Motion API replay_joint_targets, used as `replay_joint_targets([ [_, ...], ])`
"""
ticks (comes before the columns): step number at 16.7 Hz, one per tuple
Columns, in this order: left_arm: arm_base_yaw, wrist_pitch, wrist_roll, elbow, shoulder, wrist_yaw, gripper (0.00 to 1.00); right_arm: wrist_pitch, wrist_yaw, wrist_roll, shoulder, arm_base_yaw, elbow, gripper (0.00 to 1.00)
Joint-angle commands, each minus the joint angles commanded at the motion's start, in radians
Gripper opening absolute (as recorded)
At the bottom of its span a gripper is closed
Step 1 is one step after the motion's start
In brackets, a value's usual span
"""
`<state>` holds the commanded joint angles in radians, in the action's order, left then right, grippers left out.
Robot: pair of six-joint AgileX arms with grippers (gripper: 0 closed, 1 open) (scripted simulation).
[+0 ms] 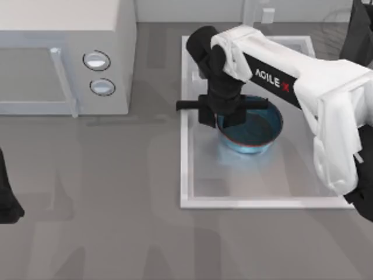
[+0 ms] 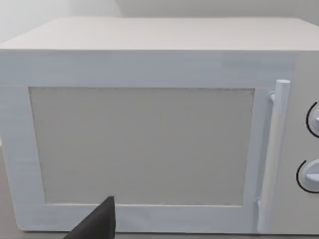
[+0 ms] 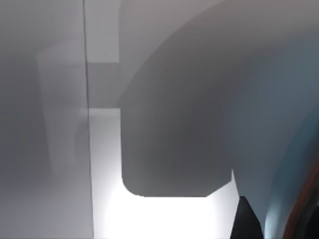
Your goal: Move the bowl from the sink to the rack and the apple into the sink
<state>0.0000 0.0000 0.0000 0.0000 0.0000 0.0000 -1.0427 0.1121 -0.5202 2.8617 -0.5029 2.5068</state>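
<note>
The bowl (image 1: 253, 129) sits inside the sink (image 1: 192, 175), in the half toward the faucet post (image 1: 267, 14). The right arm reaches across the sink from the right side of the tabletop (image 1: 116, 204). The right hand (image 1: 223, 118) is lowered onto the bowl's rim on the side nearest the microwave (image 1: 64, 58); whether it is spread or pinching the rim cannot be told. The left hand (image 1: 7, 195) is parked left of the sink, in front of the microwave, its state likewise not discernible.
</note>
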Motion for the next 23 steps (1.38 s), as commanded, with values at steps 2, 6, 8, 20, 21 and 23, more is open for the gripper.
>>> replay_joint_targets([
  [2, 0.0, 0.0, 0.0, 0.0, 0.0, 0.0, 1.0, 0.0, 0.001, -0.001, -0.009, 0.002, -0.005, 0.0],
  [6, 0.0, 0.0, 0.0, 0.0, 0.0, 0.0, 1.0, -0.052, 0.006, -0.048, -0.104, -0.041, -0.065, 0.0],
  [8, 0.0, 0.0, 0.0, 0.0, 0.0, 0.0, 1.0, -0.101, 0.011, -0.091, -0.202, -0.083, -0.119, 0.0],
  [20, 0.0, 0.0, 0.0, 0.0, 0.0, 0.0, 1.0, -0.475, 0.052, -0.421, -0.987, -0.429, -0.564, 0.0],
  [21, 0.0, 0.0, 0.0, 0.0, 0.0, 0.0, 1.0, -0.496, 0.054, -0.44, -1.031, -0.449, -0.591, 0.0],
  [23, 0.0, 0.0, 0.0, 0.0, 0.0, 0.0, 1.0, -0.524, 0.057, -0.467, -1.088, -0.476, -0.626, 0.0],
])
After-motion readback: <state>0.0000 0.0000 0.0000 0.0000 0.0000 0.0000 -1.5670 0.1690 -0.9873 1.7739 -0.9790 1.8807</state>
